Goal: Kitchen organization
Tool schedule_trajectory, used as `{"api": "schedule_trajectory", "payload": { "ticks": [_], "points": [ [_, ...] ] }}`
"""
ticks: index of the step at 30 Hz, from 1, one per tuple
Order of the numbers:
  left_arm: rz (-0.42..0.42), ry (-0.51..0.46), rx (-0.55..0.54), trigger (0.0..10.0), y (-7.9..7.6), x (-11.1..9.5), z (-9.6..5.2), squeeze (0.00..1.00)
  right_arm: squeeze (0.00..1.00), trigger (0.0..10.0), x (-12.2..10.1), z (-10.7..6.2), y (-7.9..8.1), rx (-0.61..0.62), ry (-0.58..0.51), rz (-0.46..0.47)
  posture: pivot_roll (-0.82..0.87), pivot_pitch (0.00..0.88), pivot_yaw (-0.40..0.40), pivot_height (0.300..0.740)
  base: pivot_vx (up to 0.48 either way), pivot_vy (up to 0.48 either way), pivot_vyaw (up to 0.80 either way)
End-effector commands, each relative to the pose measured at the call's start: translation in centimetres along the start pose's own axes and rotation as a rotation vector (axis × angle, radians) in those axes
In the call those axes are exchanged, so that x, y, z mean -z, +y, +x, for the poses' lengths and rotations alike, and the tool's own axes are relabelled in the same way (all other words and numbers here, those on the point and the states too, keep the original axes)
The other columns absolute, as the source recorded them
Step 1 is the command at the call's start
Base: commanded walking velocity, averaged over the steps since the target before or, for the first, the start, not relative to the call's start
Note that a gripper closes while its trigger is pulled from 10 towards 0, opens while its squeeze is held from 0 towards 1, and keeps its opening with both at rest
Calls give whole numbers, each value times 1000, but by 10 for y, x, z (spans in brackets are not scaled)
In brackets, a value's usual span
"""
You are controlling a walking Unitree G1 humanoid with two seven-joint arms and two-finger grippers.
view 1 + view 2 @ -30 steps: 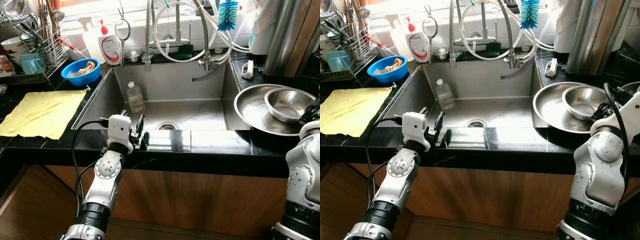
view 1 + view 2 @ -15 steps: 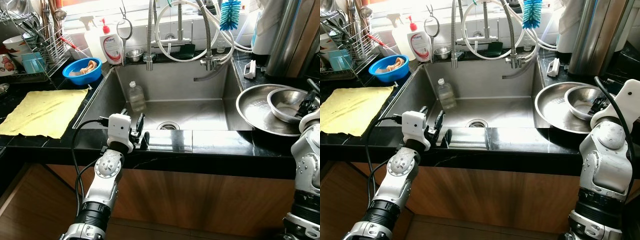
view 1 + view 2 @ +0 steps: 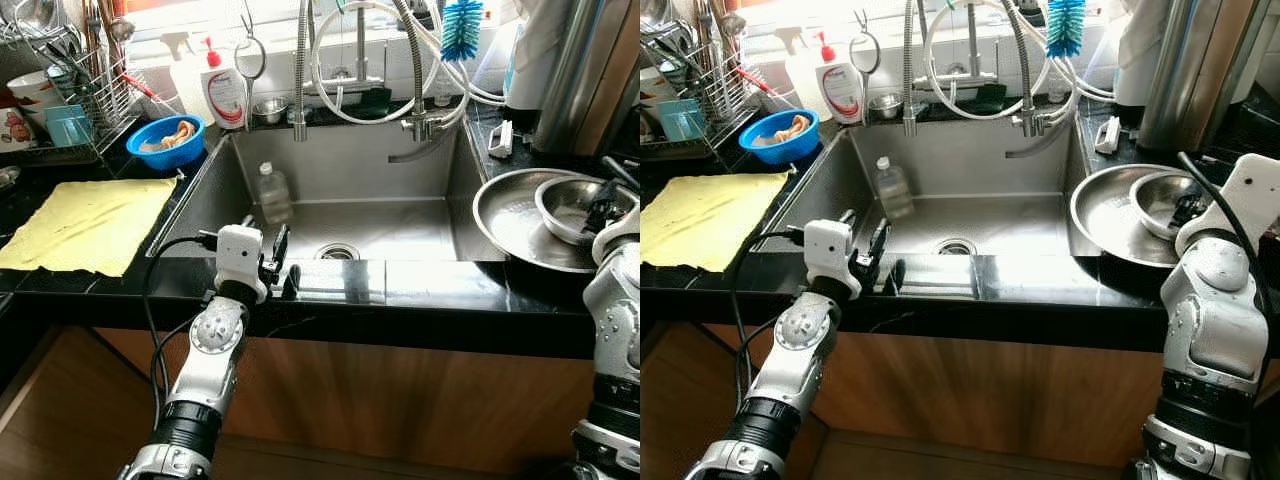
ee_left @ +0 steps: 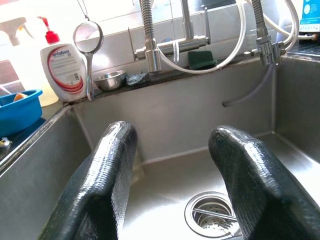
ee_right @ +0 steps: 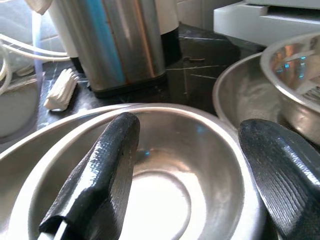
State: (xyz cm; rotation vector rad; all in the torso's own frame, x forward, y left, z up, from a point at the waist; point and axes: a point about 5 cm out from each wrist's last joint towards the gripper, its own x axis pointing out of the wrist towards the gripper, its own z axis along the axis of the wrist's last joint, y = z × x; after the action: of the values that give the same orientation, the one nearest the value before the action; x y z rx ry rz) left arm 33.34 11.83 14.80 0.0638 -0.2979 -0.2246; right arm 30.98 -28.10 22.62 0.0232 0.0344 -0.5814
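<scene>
A small steel bowl (image 3: 570,205) sits inside a large steel bowl (image 3: 510,225) on the black counter right of the sink (image 3: 400,225). My right gripper (image 3: 1188,208) hovers at the small bowl's near rim, open, its fingers (image 5: 105,170) spread over the bowl's hollow (image 5: 165,190) with nothing between them. My left gripper (image 3: 282,265) rests at the sink's front edge, open and empty, pointing into the basin. A clear plastic bottle (image 3: 272,192) stands in the sink's back left corner, and the drain (image 4: 212,215) lies just beyond the left fingers.
A yellow cloth (image 3: 85,225) lies on the left counter, with a blue bowl (image 3: 165,143) and a dish rack (image 3: 70,90) behind it. A soap bottle (image 3: 226,88), faucet hoses (image 3: 360,60) and a blue brush (image 3: 460,25) line the back. A tall steel canister (image 3: 575,70) stands behind the bowls.
My right gripper has shifted slightly at the small bowl's rim, staying at about the same height. The left arm has stayed put; the view shifted slightly.
</scene>
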Motion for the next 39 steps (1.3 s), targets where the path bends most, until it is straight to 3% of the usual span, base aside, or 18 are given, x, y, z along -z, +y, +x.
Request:
{"api": "schedule_trajectory", "payload": {
  "ticks": [1,28,39],
  "points": [
    [13,-8,-19,10000,8,-2,1,0,0,10000,0,-1,11,-49,14,-2,-292,0,139,740,0,0,0],
    [44,-7,-7,10000,8,-3,1,0,0,10000,8,-8,47,-286,67,-39,-285,0,137,740,0,0,0],
    [51,-11,-15,10000,10,-4,2,0,0,10000,-5,-12,59,-362,-9,5,-287,0,141,740,0,0,0]
  ]
}}
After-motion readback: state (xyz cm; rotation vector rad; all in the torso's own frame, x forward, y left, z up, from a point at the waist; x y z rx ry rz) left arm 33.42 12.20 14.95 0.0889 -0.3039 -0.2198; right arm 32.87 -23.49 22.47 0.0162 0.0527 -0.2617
